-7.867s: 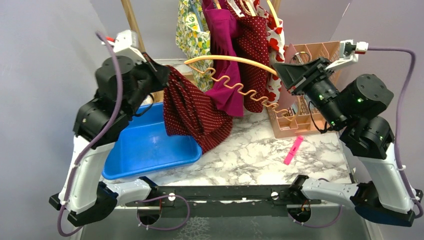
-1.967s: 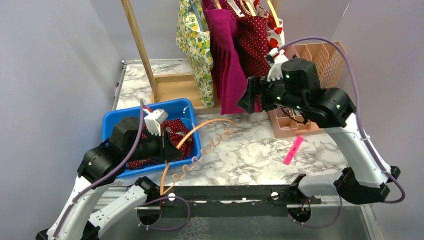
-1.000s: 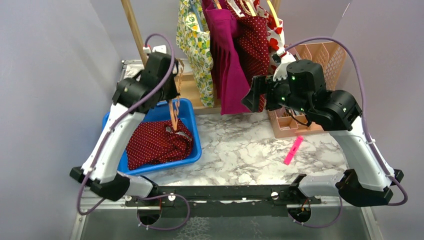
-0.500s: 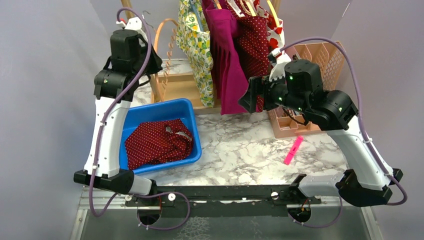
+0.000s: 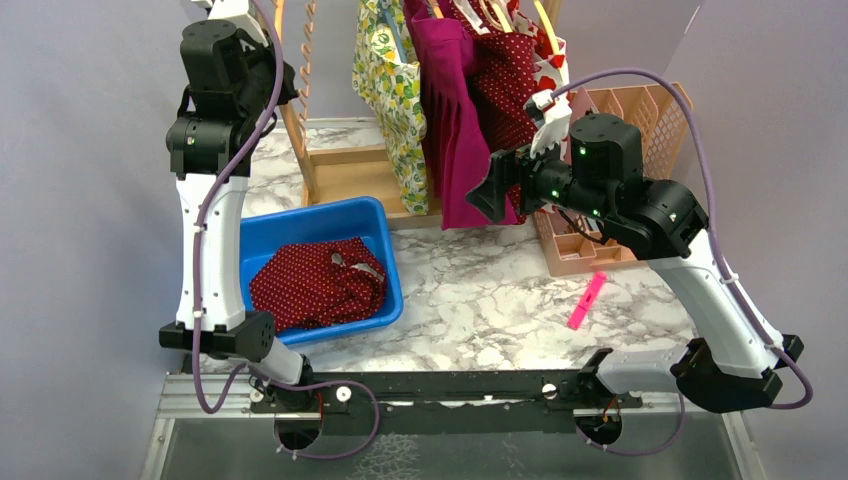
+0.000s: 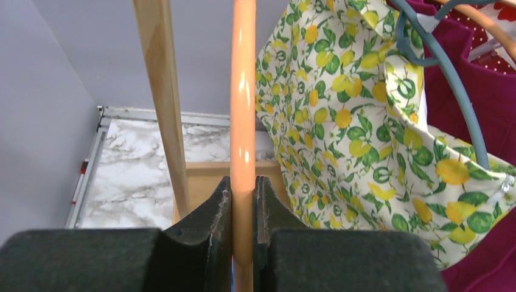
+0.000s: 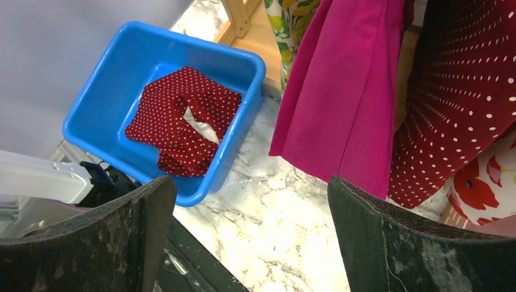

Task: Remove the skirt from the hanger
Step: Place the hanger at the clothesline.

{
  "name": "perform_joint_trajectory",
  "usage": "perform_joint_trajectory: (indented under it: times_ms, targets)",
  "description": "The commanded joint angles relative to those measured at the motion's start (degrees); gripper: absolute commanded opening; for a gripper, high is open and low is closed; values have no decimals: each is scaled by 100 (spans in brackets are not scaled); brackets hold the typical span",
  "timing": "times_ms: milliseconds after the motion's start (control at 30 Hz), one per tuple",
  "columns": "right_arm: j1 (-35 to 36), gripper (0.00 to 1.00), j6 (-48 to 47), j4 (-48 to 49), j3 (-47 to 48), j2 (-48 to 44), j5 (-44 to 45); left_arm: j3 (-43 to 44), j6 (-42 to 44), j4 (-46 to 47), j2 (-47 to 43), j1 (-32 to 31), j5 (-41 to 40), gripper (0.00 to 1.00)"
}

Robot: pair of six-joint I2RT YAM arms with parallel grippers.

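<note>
The dark red polka-dot skirt (image 5: 318, 285) lies crumpled in the blue bin (image 5: 300, 222), off its hanger; the right wrist view also shows this skirt (image 7: 182, 118). The bare orange hanger (image 6: 243, 91) is raised high beside the rack's wooden post, its wavy bar (image 5: 308, 35) at the top edge of the overhead view. My left gripper (image 6: 243, 194) is shut on the hanger's rod. My right gripper (image 7: 252, 188) hangs open and empty above the marble table, next to the hung magenta garment (image 7: 341, 97).
The wooden rack post (image 5: 290, 120) stands just right of the left arm. A lemon-print garment (image 5: 385, 70), a magenta one (image 5: 455, 130) and a dark red dotted one (image 5: 510, 80) hang from the rack. A pink basket (image 5: 640, 110) and a pink marker (image 5: 587, 300) sit at the right.
My left arm has swung up from over the bin to the top of the rack, carrying the bare hanger. The skirt stays in the bin. The right arm has moved down and a little sideways.
</note>
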Motion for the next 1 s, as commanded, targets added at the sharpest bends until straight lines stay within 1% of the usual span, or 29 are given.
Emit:
perform_joint_trajectory:
  times_ms: [0,100,167,433,567,633,667,700,733,833,967]
  targets:
    - [9,100,-284,290,169,44,-134,602,138,365,358,152,100,0]
    - [9,100,-301,294,159,42,-38,954,115,218,650,263,91,0]
    - [9,99,-290,322,125,29,4,1041,102,132,780,305,104,0]
    - [8,100,-177,346,81,13,86,904,-88,-17,1013,372,390,0]
    - [9,100,-85,307,88,5,96,453,-95,-97,854,374,341,0]
    - [9,99,-36,295,80,-28,101,364,-152,-107,803,374,378,0]
    - [9,100,-27,277,90,-29,96,355,-194,-132,772,377,382,6]
    - [9,100,-13,262,103,-27,79,333,-249,-138,741,377,361,16]
    - [7,100,-3,240,123,-20,71,302,-290,-138,699,378,337,22]
    - [9,99,28,145,206,4,41,206,-357,-139,554,379,373,38]
    - [9,99,45,60,320,23,11,68,-479,-155,264,372,352,54]
